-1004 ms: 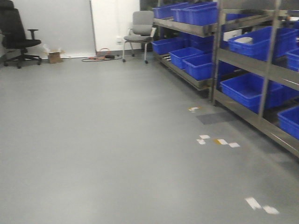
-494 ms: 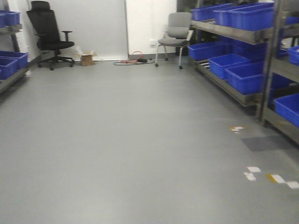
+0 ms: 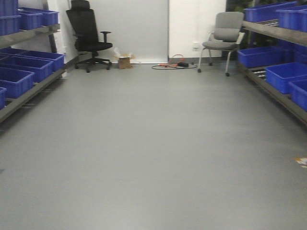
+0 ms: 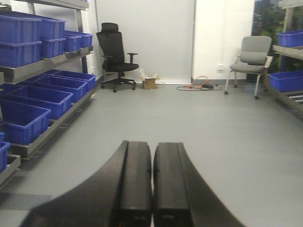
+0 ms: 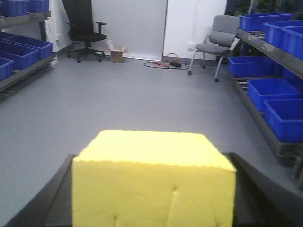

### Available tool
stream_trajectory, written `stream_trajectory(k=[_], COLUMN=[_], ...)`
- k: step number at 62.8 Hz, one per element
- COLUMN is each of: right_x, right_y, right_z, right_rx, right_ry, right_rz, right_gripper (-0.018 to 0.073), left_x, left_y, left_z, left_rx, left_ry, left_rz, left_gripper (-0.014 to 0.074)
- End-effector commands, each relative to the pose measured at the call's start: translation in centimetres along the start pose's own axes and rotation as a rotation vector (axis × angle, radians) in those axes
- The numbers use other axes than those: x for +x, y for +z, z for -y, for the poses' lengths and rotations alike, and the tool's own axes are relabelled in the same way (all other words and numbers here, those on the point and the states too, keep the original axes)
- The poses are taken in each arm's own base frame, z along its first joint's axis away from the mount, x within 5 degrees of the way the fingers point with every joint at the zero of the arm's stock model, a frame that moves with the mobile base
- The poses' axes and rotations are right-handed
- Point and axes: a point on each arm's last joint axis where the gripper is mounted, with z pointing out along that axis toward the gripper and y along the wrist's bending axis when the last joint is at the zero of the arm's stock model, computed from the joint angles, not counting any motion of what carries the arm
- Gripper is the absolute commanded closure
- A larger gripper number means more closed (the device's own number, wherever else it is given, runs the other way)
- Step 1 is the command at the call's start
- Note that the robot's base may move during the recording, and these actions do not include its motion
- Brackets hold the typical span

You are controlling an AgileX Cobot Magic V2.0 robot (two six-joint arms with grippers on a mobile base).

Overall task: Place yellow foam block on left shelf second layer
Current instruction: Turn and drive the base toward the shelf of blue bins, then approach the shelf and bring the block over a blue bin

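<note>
No lettering, label or number is legible on the blue bins [image 3: 29,64], shelves [image 3: 29,34] or yellow foam block [image 5: 151,189].

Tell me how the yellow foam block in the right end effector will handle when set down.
Probably soft and light: the yellow foam block shows small dents on its front face. Its matte, grained surface likely grips rather than slips. Flat faces and square edges suggest it will sit still, not roll.

I see a grey floor [image 3: 153,143] reaching a white back wall [image 3: 136,24]. Metal shelves [image 3: 32,94] with blue bins [image 3: 26,67] stand on both sides. By the wall are a black office chair [image 3: 87,36], a grey chair [image 3: 224,36] and a cardboard box [image 3: 124,62].
</note>
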Motion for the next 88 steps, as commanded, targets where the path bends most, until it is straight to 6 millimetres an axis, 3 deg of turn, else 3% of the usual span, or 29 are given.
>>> stream_trajectory(k=[1, 88], right_x=[-1.76, -1.76], right_y=[-0.04, -0.04], right_z=[-0.03, -0.03], right_rx=[-0.001, -0.001], right_ry=[-0.008, -0.008], right_rz=[0.111, 0.111], right_gripper=[0.0075, 0.0075], left_x=[0.07, 0.07], left_y=[-0.09, -0.09], left_z=[0.02, 0.02], left_rx=[0.009, 0.009], left_ry=[-0.009, -0.009], left_rz=[0.071, 0.071], left_gripper=[0.0472, 0.0472])
